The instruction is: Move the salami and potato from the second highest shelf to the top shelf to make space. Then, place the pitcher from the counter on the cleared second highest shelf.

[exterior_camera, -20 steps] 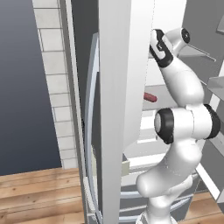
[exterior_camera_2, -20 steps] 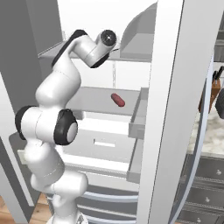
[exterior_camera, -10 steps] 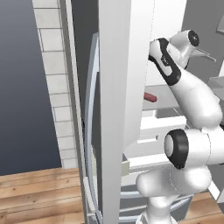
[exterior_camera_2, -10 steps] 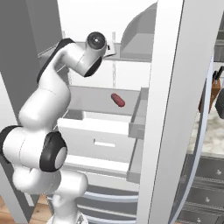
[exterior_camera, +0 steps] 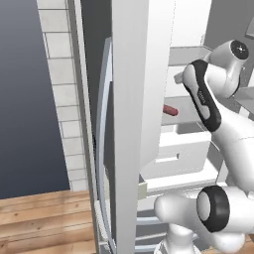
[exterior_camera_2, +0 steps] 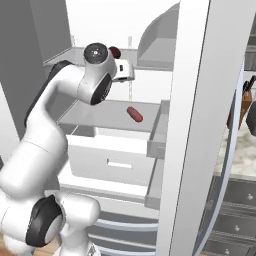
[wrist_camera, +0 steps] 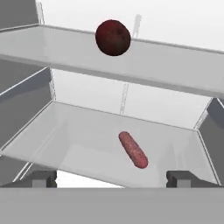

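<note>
The fridge stands open and the arm is reaching into it at shelf height. The gripper (wrist_camera: 112, 178) is spread as wide as it goes, its 2 dark fingertips (wrist_camera: 43, 178) well apart with nothing between them.

The salami (wrist_camera: 133, 149) lies on the second highest shelf (wrist_camera: 78, 140), right of the middle and toward the front edge, angled so 1 end points at the front right corner. On the top shelf (wrist_camera: 175, 70) a dark red round thing (wrist_camera: 113, 37) sits about midway back, left of centre. It may be the potato, though its colour makes me unsure.

If so, 1 item is already up and the step in hand looks like fetching the salami. The next move would call for lowering the open pincer over the sausage, turning the wrist so the fingers close across its narrow width, not along its length, then lifting it clear of the upper shelf's front lip.

The fridge door (exterior_camera: 130, 124) blocks much of the interior from the left, leaving just 1 end of the salami peeking out. The counter (exterior_camera_2: 246, 155) is cut off at the right edge, and I cannot make out a pitcher.
</note>
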